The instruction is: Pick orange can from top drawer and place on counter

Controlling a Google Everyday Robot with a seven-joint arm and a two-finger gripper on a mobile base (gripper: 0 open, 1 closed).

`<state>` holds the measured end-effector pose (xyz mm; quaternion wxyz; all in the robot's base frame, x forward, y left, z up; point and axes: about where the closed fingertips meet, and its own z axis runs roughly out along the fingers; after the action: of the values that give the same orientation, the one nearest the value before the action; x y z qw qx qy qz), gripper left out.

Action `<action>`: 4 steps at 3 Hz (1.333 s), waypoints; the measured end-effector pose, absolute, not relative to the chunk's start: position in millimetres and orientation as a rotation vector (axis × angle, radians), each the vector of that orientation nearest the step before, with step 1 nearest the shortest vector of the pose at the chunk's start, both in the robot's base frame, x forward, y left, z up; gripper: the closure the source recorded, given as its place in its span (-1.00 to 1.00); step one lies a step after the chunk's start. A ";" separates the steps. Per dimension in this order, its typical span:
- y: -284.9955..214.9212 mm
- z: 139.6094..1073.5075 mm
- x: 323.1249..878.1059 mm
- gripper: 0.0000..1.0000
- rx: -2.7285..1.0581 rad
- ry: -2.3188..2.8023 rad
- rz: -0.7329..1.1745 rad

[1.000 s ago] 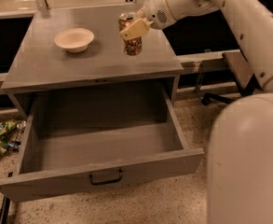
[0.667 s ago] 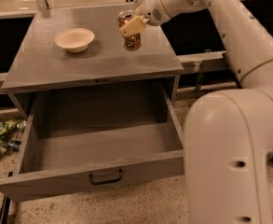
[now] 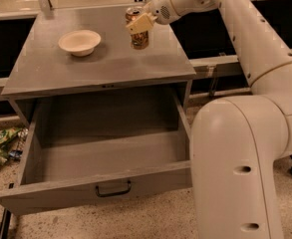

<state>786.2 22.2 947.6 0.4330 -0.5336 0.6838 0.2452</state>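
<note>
The orange can [image 3: 139, 38] stands upright at the back right of the counter [image 3: 110, 66], its base at or just above the surface. My gripper [image 3: 138, 22] reaches in from the right, and its cream fingers [image 3: 140, 23] are closed around the can's upper part. The top drawer [image 3: 105, 156] is pulled wide open below the counter and its inside is bare. Its dark handle [image 3: 113, 189] sits at the centre of the front panel.
A cream bowl [image 3: 79, 42] sits on the counter's left half. My white arm [image 3: 240, 168] fills the right foreground beside the drawer. Crumpled green litter [image 3: 3, 144] lies on the floor at the left. Dark cabinets stand behind on both sides.
The can and gripper stay at nearly the same spot on the counter's back right. My arm's large lower link has swung into the right foreground.
</note>
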 end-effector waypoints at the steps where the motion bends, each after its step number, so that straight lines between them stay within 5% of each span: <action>1: 40.4 939.8 793.4 1.00 -1.232 1.725 0.675; 4: 80.6 923.7 816.4 1.00 -1.066 1.732 0.594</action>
<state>816.4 80.6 923.7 0.4893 -0.4386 0.7130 0.2445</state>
